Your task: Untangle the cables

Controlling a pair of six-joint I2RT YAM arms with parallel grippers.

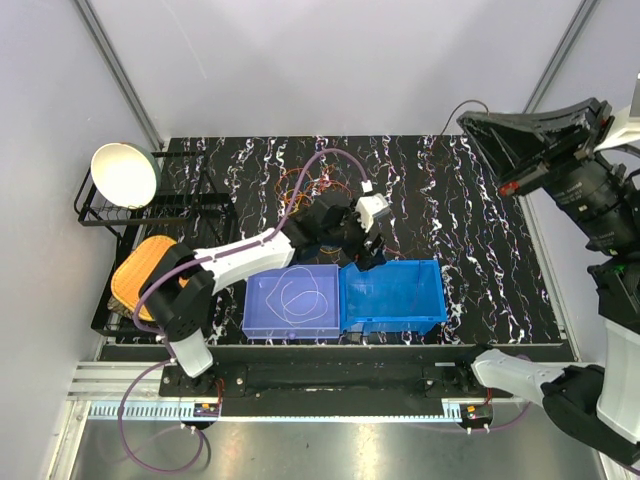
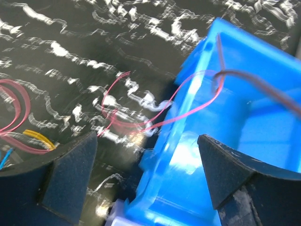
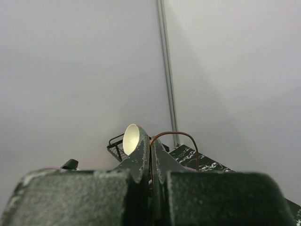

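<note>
At the rim of the solid blue plastic bin [image 2: 188, 155] | left gripper [image 2: 148, 174]: fingers spread, empty | thin red cable [image 2: 141, 123] draped across that rim (half in, half out) | right gripper [image 3: 151, 155]: fingers pressed together | risk: unheld cable could slip off or snag there.

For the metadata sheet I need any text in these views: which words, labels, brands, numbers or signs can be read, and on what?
None can be read.
The blue bin, the pale bin, the white bowl and the marbled table show no lettering.
The small board on the front rail may bear markings, but it is too small to tell.
The left wrist view is blurred.
</note>
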